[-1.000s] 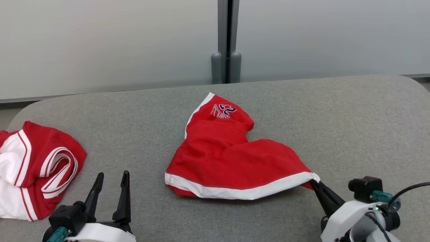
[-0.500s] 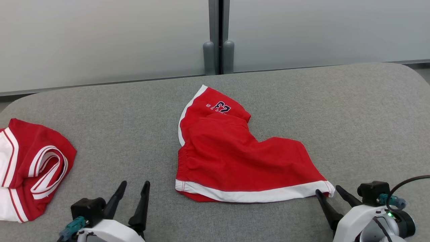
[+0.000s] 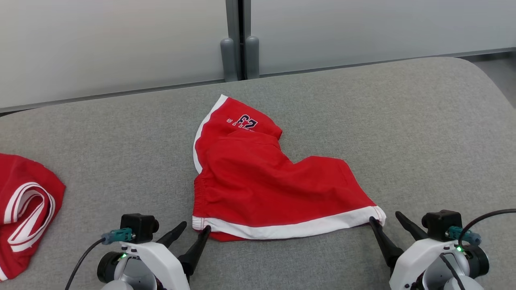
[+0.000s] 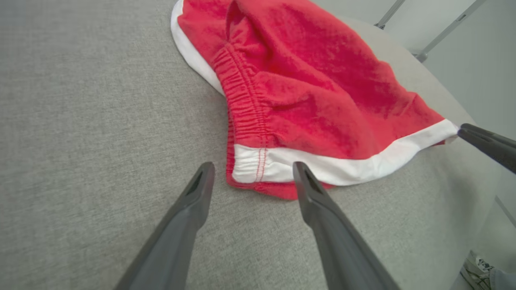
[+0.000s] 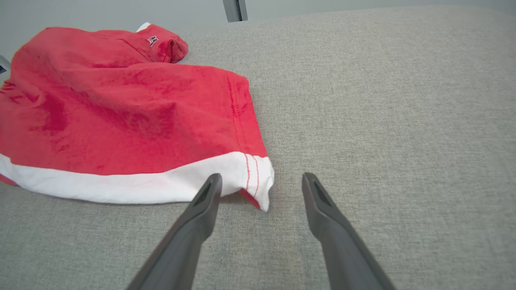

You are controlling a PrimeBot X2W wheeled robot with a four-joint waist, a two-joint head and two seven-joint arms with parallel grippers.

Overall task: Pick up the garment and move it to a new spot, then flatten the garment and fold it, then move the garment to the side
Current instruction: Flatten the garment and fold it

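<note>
Dead centre on the grey padded table [image 3: 423,121] I've got the garment [image 3: 266,185], a pair of red shorts, lying loose and rumpled rather than flat. A white hem band runs along its 6 o'clock edge. The leg with the dark number print points off to 12 o'clock, partly tucked under a fold, and the elastic waistband sits on the 9 o'clock side.

My left gripper [image 3: 196,225] is at 7 o'clock of the shorts, fingers spread wide and holding nothing. On the left wrist camera the near hem corner lies between the two tips. One finger overlaps the white band, but I can't tell whether it touches the cloth.

My right gripper [image 3: 383,216] is at 4 o'clock, jaws apart too, and empty. Its wrist camera shows the other hem corner lying on the table just beside one fingertip, inside the gap.

Further out at 9 o'clock, well apart, a second red-and-white garment [image 3: 24,205] sits bunched near the table's edge. At 12 o'clock, beyond the table, are pale frosted panels [image 3: 113,44] with a grey post [image 3: 227,56] between them. A shoe [image 4: 475,268] shows at the left wrist picture's bottom corner.
</note>
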